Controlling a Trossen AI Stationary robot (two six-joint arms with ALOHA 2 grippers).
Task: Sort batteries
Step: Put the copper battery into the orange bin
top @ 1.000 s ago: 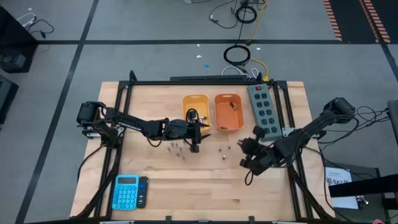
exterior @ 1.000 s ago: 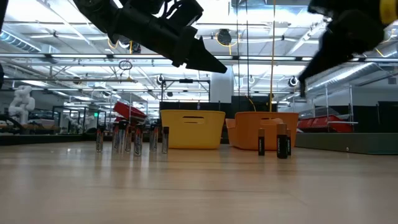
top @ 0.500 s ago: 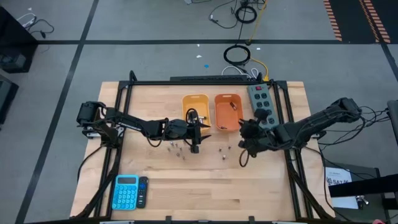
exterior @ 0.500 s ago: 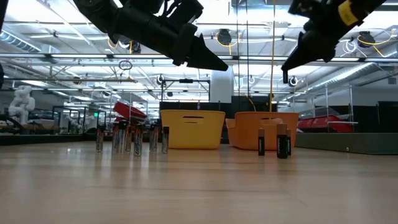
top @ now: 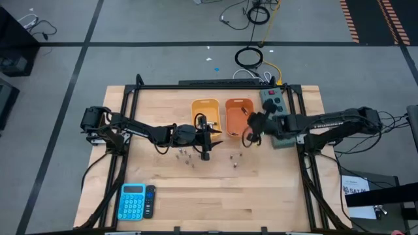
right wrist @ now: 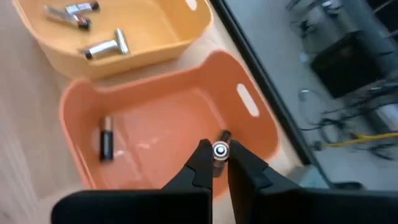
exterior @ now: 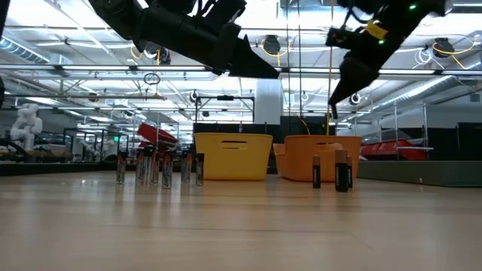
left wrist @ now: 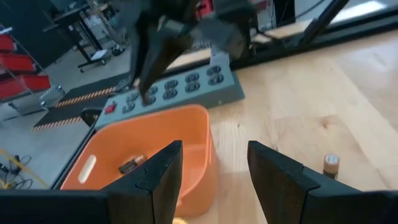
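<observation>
Because the right gripper (right wrist: 219, 163) hangs directly over the orange bin (right wrist: 168, 124), its fingers clenched on a single battery (right wrist: 220, 150) held end-up, the carry looks meant to end in a drop there. Two dark batteries (right wrist: 107, 138) already lie on that bin's floor. The yellow bin (right wrist: 112, 28) beside it holds silvery ones (right wrist: 106, 45), so the split appears to be by type or finish (a judgement from contents only).

The left gripper (left wrist: 211, 180) waits near the yellow bin's front edge, fingers spread apart and empty, probably kept clear of the right arm's path.

Unsorted batteries stand upright on the table (top: 170, 189): a cluster of silvery-grey ones (exterior: 158, 167) in front of the yellow bin, and a few darker ones (exterior: 331, 173) in front of the orange bin. They are tiny short cylinders, far smaller than either bin. The held one shows a bright round end cap ringed in dark; its body is hidden between the fingers.

A grey power strip (top: 277, 111) and a blue calculator (top: 132, 200) sit untouched.
</observation>
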